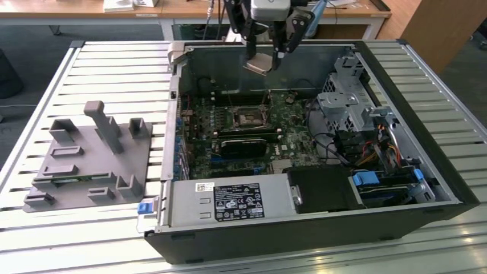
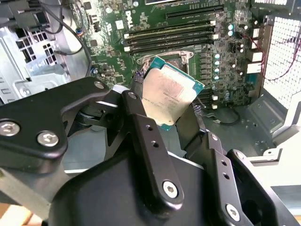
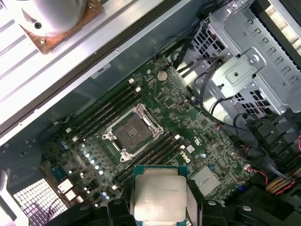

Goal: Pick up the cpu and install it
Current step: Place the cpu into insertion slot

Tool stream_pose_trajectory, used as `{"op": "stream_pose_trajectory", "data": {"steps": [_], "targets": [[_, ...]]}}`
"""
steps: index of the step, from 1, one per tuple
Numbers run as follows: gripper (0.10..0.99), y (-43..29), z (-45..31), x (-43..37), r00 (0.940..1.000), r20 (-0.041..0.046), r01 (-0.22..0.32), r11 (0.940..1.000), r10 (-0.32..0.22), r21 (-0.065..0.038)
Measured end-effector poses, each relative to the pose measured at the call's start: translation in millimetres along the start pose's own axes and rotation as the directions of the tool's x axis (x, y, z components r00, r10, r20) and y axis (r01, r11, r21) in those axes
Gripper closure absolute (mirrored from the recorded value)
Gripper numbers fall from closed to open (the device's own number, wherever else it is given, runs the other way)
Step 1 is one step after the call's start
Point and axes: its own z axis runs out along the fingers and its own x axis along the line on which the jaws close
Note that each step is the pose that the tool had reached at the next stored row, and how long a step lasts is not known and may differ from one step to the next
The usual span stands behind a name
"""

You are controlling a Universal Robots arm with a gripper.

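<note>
Above the far half of the open computer case (image 1: 304, 242), exterior view: the end effector (image 1: 263, 56) hangs with its two fingers clamped on the cpu (image 1: 257, 64), which is held tilted and well clear of the motherboard (image 1: 228, 137). The metal-framed socket (image 1: 247, 117) lies below it and slightly nearer. A grey fixture (image 1: 84, 165) rests on the slatted worktop (image 1: 106, 68) at the exterior view's left, apart from the case.

Second wrist view: the end effector (image 2: 164, 117) grips the cpu (image 2: 171, 96) by two opposite edges, metal top facing the camera and green rim showing at the corners. Part of the socket (image 2: 162, 57) shows just beyond the chip, flanked by memory slots (image 2: 174, 37).

First wrist view: the cpu (image 3: 159, 195) sits between the dark fingers of the end effector (image 3: 159, 209), apart from the motherboard (image 3: 188, 122). The socket (image 3: 131, 133) shows its dark centre inside a metal frame. A perforated drive cage (image 3: 249, 66) stands beside the board.
</note>
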Motion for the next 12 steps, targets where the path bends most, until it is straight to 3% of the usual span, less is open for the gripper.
{"op": "stream_pose_trajectory", "data": {"steps": [12], "targets": [[0.557,0.1,1.2,0.2,0.9956,0.0052,-0.093,0.9956,0.093,0.003]]}}
